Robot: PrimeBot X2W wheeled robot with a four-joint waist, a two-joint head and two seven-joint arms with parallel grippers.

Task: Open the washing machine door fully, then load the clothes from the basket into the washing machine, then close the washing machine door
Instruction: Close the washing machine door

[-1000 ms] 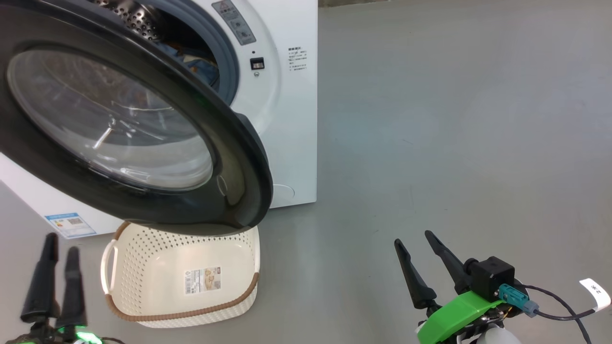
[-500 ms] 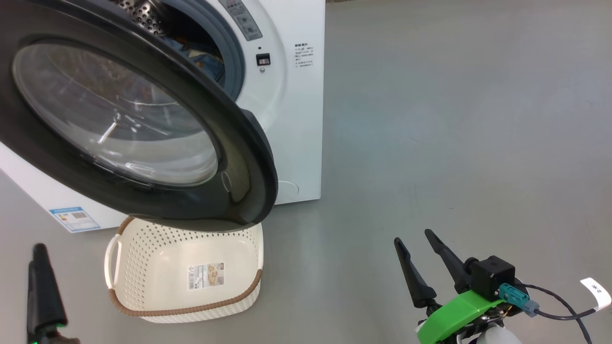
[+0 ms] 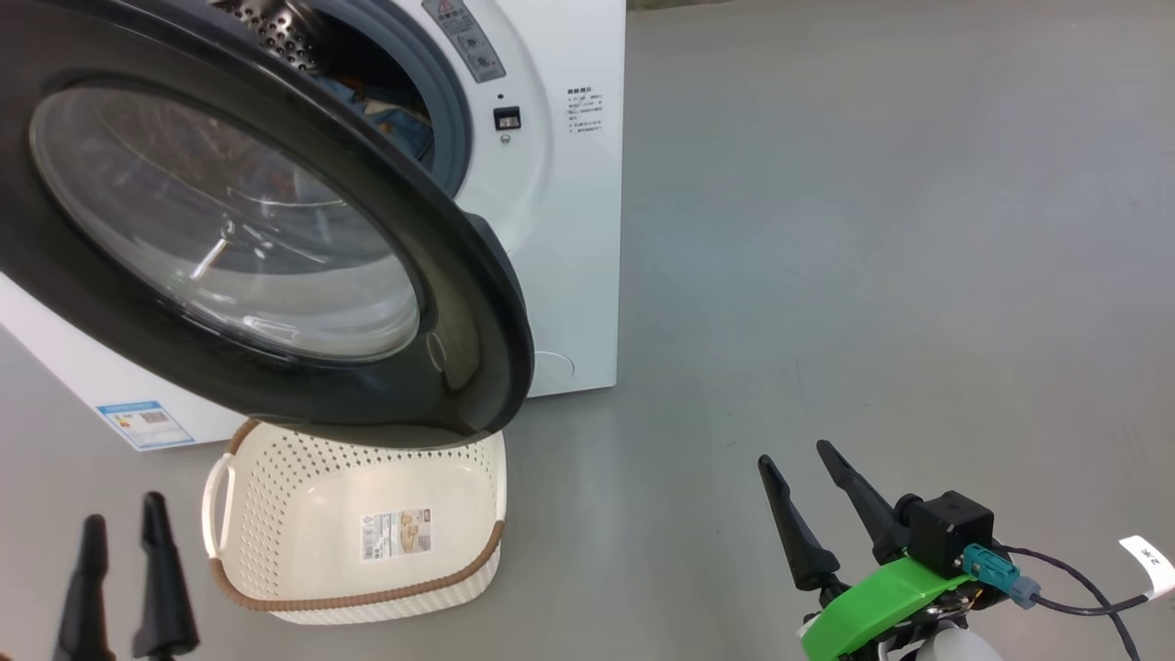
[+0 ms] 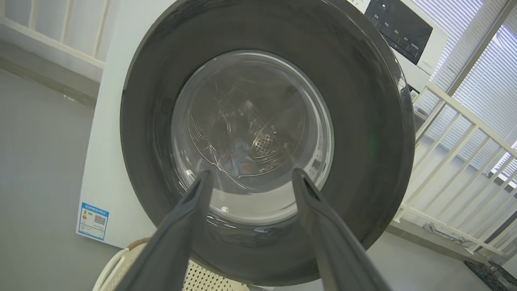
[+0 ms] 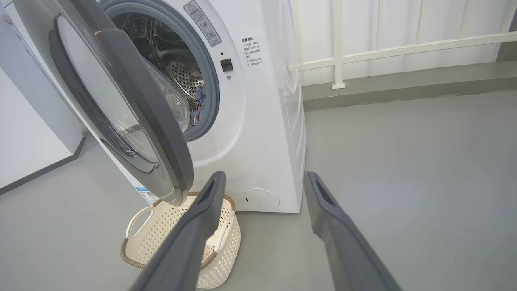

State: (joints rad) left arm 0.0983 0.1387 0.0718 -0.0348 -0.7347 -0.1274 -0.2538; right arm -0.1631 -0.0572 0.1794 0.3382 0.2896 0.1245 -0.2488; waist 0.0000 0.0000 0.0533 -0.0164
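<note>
Door (image 3: 468, 303) ajar — clothes (image 3: 399, 128) in drum (image 3: 275, 32)

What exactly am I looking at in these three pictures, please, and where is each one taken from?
This is a wheeled robot with two arms, each ending in a two-fingered gripper. The head view comes from a camera on its head, looking down. There the left gripper is at the lower left and the right gripper at the lower right. The other two pictures come from cameras on the wrists, each looking along its own gripper. Both grippers are open and hold nothing. In front of the robot stands a white washing machine with its round door swung open. On the grey floor below the door sits a cream basket, which looks empty. Some blue clothes lie inside the machine.
</note>
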